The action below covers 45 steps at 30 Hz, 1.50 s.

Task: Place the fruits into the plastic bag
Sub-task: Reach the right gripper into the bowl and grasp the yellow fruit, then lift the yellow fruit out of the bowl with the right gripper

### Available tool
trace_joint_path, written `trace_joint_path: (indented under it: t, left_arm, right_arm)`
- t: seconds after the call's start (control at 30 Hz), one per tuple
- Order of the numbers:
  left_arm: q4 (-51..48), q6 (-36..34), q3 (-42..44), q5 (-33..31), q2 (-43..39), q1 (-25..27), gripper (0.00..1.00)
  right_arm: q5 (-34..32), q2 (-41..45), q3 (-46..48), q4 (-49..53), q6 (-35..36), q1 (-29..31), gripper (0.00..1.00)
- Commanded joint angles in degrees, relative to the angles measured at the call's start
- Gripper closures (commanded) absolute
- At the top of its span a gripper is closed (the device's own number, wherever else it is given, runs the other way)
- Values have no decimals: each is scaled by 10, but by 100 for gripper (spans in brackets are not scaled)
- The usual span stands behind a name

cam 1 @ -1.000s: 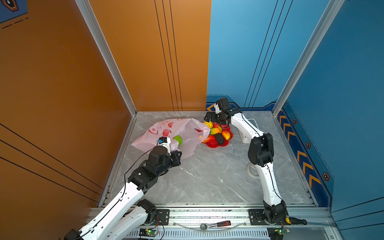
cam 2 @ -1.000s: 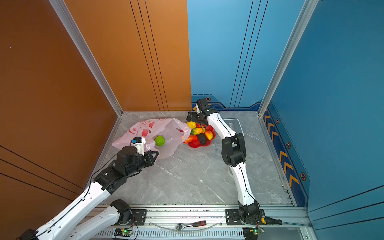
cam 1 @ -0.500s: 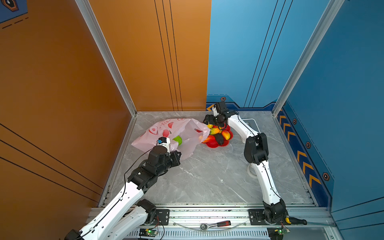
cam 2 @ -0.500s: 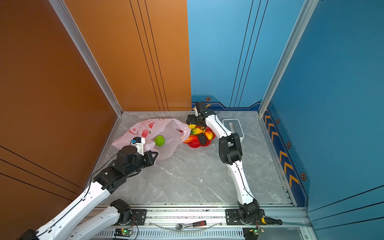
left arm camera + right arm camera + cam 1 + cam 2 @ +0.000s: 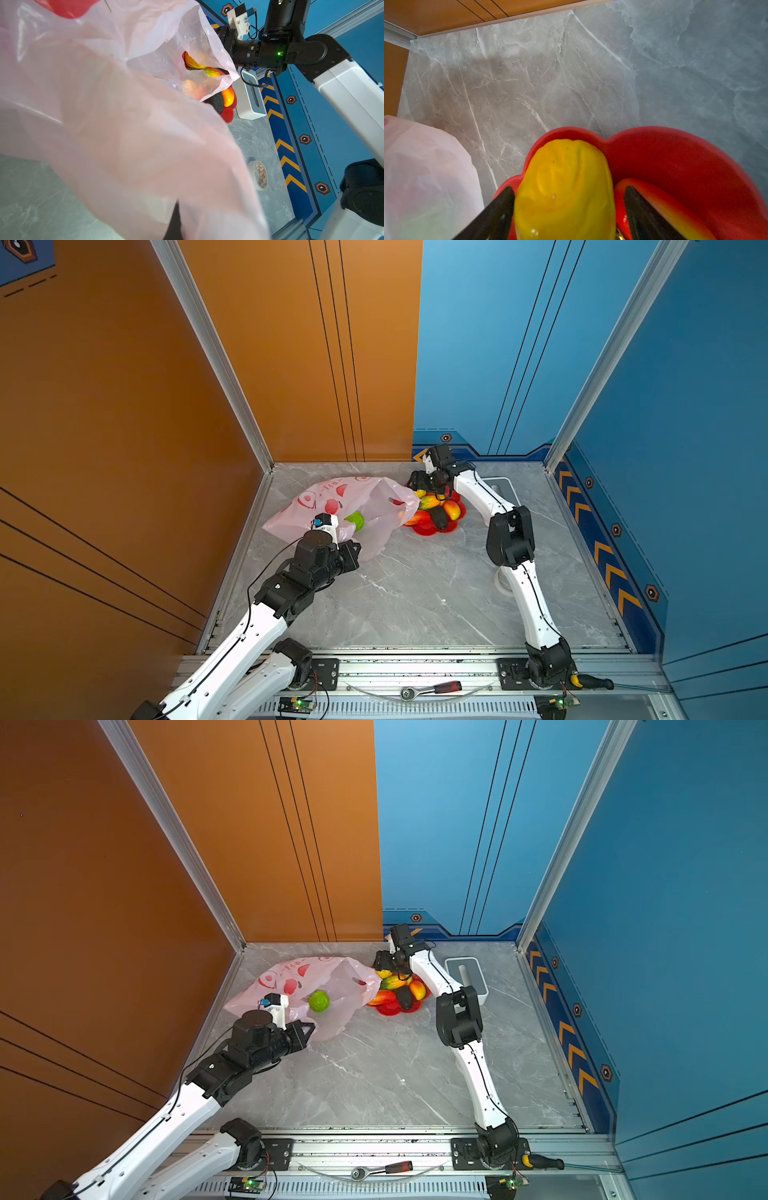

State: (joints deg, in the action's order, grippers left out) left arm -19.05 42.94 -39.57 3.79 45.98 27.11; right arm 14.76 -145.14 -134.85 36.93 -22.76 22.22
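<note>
The pale pink plastic bag (image 5: 374, 497) (image 5: 332, 977) lies at the back left, its mouth facing the red dish (image 5: 428, 529). A green fruit (image 5: 354, 520) (image 5: 319, 1001) sits inside it. My left gripper (image 5: 351, 549) is shut on the bag's near edge; in the left wrist view the bag (image 5: 124, 124) hides the jaws. On the dish (image 5: 675, 149) lie a yellow lemon (image 5: 564, 187) (image 5: 419, 492), mangoes (image 5: 453, 509) and a dark avocado (image 5: 439, 517). My right gripper (image 5: 568, 188) (image 5: 419, 488) is open astride the lemon, with a small gap at one finger.
A white-grey tissue box (image 5: 467, 977) (image 5: 251, 99) stands right of the dish, behind my right arm. A tape roll (image 5: 259, 175) lies on the marble floor by that arm. A ratchet (image 5: 432, 689) and a screwdriver (image 5: 590, 682) rest on the front rail. Walls enclose three sides.
My right gripper has come down over the dish and its jaws have narrowed around the lemon. The left arm and the bag have not moved.
</note>
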Motion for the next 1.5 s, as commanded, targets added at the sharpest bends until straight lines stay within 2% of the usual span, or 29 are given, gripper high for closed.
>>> trace_joint_path:
  t: [0.0,0.07,0.23,0.67,1.03,1.2,1.47]
  left_arm:
    - [0,-8,-1,11,2,-7,100]
    - [2,-8,0,13,2,-8,100]
    - [5,-7,4,15,1,-11,100]
    - [9,-4,9,18,-8,-14,100]
    - [17,-1,6,24,-5,-15,100]
    - [17,0,2,27,-6,-15,100]
    - [12,0,1,29,-12,-15,100]
  right_arm:
    - [-1,-10,-16,8,-1,3,27]
    - [-2,-6,-15,6,-3,3,33]
    - [-8,6,-12,2,-4,5,41]
    - [-8,96,87,-70,-35,-4,43]
    - [14,187,182,-108,-57,-42,43]
    - [45,270,283,-149,-81,-73,43]
    - [148,432,463,-254,-168,-93,43]
